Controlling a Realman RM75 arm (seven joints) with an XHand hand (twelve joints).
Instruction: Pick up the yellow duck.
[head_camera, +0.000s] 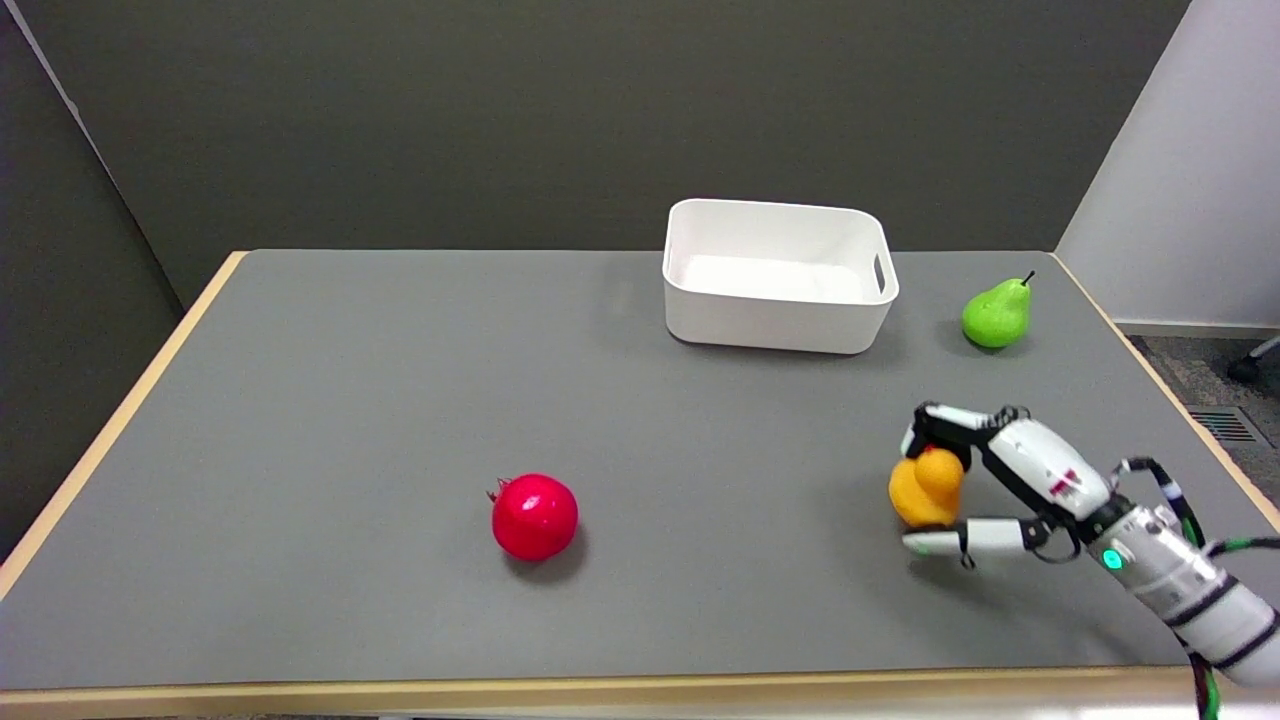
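The right hand (985, 480) cups the yellow duck (926, 489), fingers curled over its head, thumb beneath. Up and left of the hand, the white bin (779, 320) holds nothing.

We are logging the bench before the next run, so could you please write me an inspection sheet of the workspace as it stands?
Surface: grey table with a pale wooden edge, no spills seen.
Job's things: yellow duck near the right front, enclosed by the hand; whether it is off the table cannot be told.
Clutter: white bin at the back, nothing seen inside; green pear to its right; red pomegranate near the front middle.
Hands: right hand with fingers curled over the duck's top and one below it.
Cables: black and green cables along the right wrist.
Surroundings: dark wall behind, white panel at right.
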